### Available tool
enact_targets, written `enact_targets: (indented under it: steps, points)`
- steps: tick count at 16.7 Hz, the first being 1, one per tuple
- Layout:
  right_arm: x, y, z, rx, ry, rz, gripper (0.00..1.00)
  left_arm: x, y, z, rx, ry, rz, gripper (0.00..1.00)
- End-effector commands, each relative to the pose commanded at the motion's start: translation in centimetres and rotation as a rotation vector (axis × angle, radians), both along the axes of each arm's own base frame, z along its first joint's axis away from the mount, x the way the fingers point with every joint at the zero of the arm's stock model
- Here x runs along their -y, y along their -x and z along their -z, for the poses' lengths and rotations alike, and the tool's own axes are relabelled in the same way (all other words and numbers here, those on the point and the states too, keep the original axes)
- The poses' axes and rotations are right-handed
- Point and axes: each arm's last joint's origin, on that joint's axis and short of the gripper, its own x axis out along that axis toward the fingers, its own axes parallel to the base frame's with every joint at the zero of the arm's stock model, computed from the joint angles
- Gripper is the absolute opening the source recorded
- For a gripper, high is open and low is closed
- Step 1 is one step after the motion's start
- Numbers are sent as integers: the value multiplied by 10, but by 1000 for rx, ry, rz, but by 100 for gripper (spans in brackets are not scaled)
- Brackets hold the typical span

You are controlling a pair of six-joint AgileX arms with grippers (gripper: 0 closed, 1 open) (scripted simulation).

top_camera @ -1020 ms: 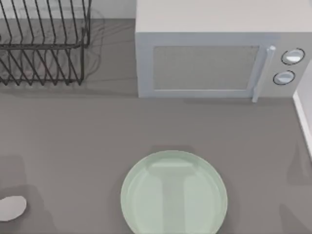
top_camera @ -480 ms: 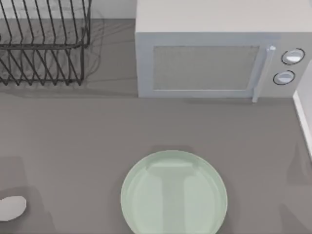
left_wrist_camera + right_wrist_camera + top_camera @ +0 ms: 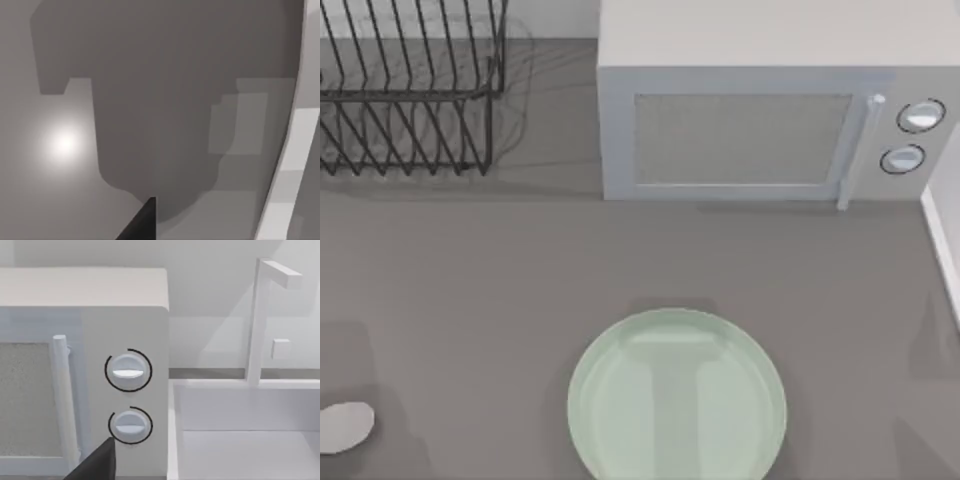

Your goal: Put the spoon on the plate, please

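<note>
Spoon [image 3: 345, 427] bowl lies far left of plate [image 3: 677, 395]; either tool's state: cannot tell.

Plate [image 3: 677, 395] before microwave [image 3: 760, 110]

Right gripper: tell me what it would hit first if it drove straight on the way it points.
Probably the microwave: the right gripper's dark fingertip aims at its front near the lower knob. Depth is unclear.
</note>
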Motion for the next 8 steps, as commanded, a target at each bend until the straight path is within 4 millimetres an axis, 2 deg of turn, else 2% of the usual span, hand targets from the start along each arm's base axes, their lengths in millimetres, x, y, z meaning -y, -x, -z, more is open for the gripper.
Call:
enact_targets:
  steps: [3,8]
  points:
    - [0,0,0,0,0,0,100,0,0,0,0,0,0,2]
    - [0,0,0,0,0,0,100,0,0,0,0,0,0,0]
